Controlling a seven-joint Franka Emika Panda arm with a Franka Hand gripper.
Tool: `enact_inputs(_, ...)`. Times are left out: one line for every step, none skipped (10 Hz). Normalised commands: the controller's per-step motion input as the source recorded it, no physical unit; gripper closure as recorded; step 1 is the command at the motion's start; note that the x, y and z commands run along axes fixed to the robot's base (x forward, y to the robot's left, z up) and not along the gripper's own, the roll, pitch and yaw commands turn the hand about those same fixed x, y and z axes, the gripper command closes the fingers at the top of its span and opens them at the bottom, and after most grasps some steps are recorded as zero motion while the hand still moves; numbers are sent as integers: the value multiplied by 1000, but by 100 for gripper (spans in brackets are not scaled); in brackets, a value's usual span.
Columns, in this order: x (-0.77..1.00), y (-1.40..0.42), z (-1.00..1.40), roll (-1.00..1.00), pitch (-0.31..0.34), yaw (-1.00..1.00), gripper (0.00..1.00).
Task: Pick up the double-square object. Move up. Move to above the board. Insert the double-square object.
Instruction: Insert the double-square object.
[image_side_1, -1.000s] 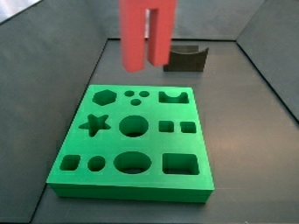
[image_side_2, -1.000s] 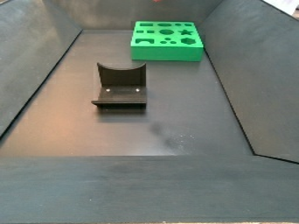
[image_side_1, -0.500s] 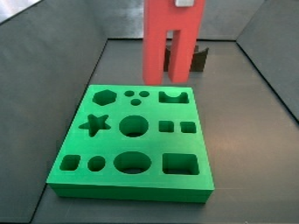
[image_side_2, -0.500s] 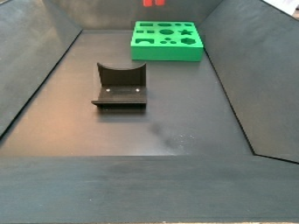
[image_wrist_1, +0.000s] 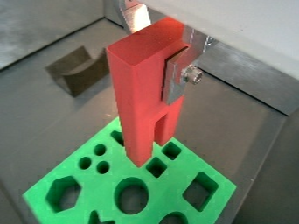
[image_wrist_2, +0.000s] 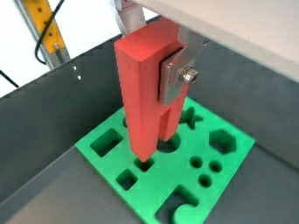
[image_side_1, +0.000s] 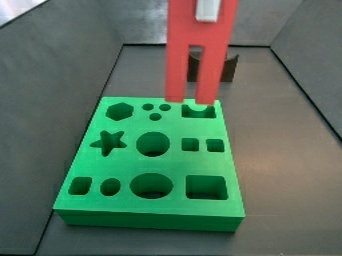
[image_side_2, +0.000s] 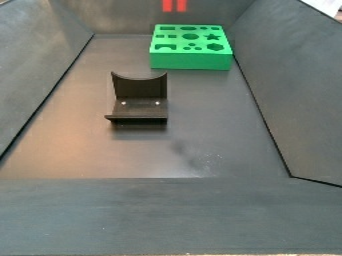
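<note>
Both wrist views look steeply down, close above the board (image_wrist_1: 176, 179); both side views share it, one near, one far.

The tool (image_wrist_1: 159, 45) has flat silver finger plates (image_wrist_1: 177, 77) with one screw, apparently; pads hidden.

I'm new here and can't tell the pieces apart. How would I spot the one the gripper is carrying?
Find the green board on the dark floor. Above it the gripper holds the double-square object, a tall red block, upright. Unlike the dark fixture, its lower end splits into two prongs.
</note>
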Motion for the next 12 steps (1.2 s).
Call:
enact_inputs(209, -186, -554, 0, -116, 54, 100)
enact_inputs(503, -177, -789, 0, -163, 211, 100)
enact_inputs(371, -206, -786, 13, -194, 189, 100)
enact_inputs(214, -94, -760, 67, -187, 211, 100)
enact_inputs(0, -57, -571, 103, -180, 160, 100)
enact_inputs(-37, 9, -26, 37, 0, 0, 100)
enact_inputs(-297, 0, -451, 120, -43, 0, 100)
enact_inputs(-69, 0, -249, 11, -40, 0, 100)
enact_inputs(0, -9, -31, -11, -17, 0, 100)
enact_inputs(160, -109, -331, -21, -90, 0, 100)
enact_inputs(331, -89, -446, 0, -80, 0, 100)
enact_inputs(406, -14, -517, 0, -69, 0, 100)
